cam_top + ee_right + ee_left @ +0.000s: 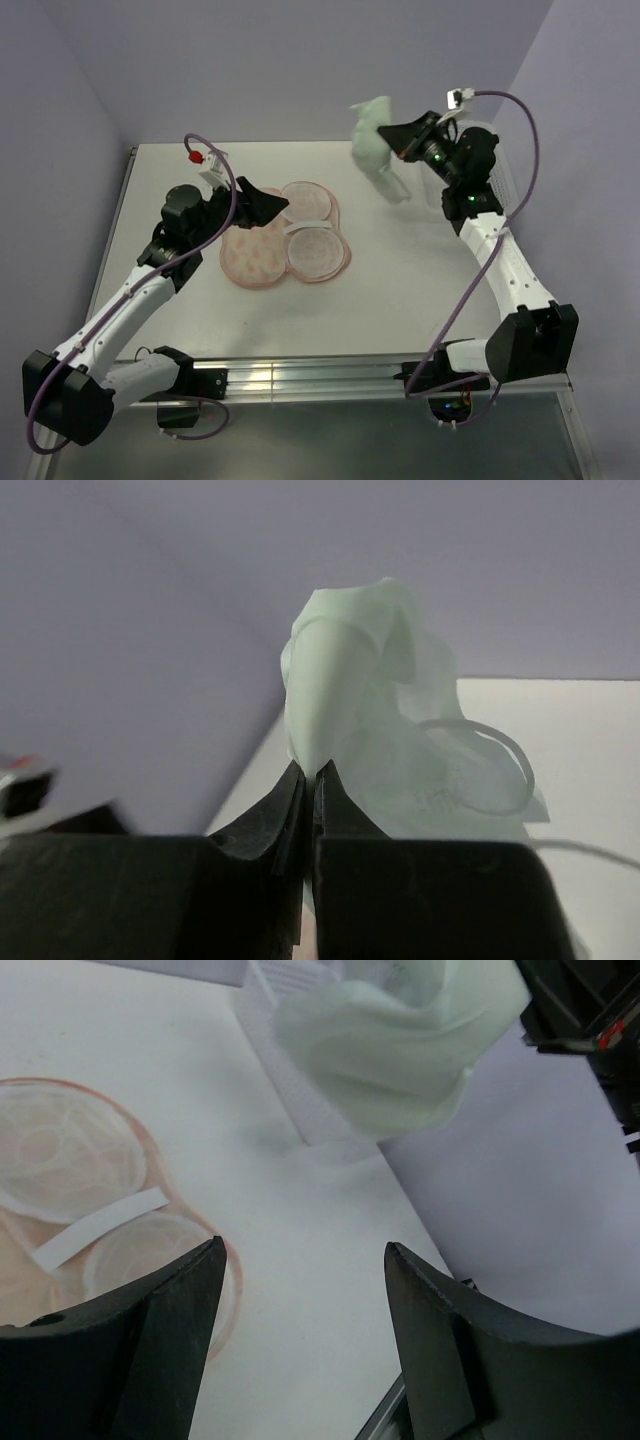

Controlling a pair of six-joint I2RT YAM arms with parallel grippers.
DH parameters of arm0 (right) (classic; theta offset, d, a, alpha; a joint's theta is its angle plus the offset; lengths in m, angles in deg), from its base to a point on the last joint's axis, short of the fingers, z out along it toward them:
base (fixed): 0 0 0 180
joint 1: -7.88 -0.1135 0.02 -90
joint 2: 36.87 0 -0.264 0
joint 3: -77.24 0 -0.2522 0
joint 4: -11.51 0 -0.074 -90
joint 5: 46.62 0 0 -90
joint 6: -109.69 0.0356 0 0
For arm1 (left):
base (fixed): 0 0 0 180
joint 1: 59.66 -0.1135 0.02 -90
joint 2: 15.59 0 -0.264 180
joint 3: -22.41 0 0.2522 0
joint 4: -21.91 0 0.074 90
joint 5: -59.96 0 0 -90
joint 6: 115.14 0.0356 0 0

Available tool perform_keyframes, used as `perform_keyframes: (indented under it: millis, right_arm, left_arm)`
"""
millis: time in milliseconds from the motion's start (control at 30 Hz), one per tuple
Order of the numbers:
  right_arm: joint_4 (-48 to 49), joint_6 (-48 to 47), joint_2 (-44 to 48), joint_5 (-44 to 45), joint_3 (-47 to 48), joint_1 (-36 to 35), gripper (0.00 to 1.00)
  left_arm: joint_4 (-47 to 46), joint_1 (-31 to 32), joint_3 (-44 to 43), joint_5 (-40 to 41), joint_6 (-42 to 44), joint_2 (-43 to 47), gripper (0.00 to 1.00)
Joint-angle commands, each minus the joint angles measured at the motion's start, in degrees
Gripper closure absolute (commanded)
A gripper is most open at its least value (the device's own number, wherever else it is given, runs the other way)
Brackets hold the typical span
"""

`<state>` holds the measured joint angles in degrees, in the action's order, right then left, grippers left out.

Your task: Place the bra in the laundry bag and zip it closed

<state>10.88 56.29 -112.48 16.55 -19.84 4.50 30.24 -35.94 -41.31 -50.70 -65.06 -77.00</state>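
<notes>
The pale mint-green bra point(372, 135) hangs in the air above the table's back right. My right gripper point(398, 140) is shut on its edge. In the right wrist view the fabric point(360, 700) rises from the closed fingertips of that gripper point(312, 770). The laundry bag point(285, 240) lies open and flat at the table's middle, white mesh cups facing up, pink printed flap at its left. My left gripper point(270, 205) is open and empty above the bag's upper left part. The left wrist view shows the bag point(70, 1160), the bra point(400, 1040) and my open gripper point(305, 1260).
A white plastic basket point(505, 175) stands at the back right, partly behind my right arm. Purple walls close in the back and both sides. A metal rail point(320, 375) runs along the table's near edge.
</notes>
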Motion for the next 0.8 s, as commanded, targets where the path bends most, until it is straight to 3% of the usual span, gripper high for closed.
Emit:
perform_keyframes:
  millis: [0,167,433,600,767]
  right_arm:
    - [10.24,5.57,4.50,-10.76,-3.23,-6.02,0.99]
    - [24.82,18.15,4.69,-17.20,-9.39,-10.68,0.99]
    - [23.53,15.17,2.14,-20.81,-12.74,-21.05,0.99]
    - [22.38,13.06,0.47,-19.75,-14.23,-24.92,0.99]
    - [20.38,11.84,-1.02,-18.88,-14.41,-26.33,0.99]
  left_arm:
    - [-7.40,1.32,-1.46,0.18,-0.69,0.50,0.28]
    - [-8.98,1.06,-2.87,2.48,-1.03,2.16,0.16]
    - [-24.80,0.88,5.73,-0.87,-12.46,6.65,0.15]
    - [-26.81,0.97,6.44,-5.33,-16.05,1.91,0.23]
    - [-32.97,0.97,9.00,-4.73,-19.05,1.73,0.47]
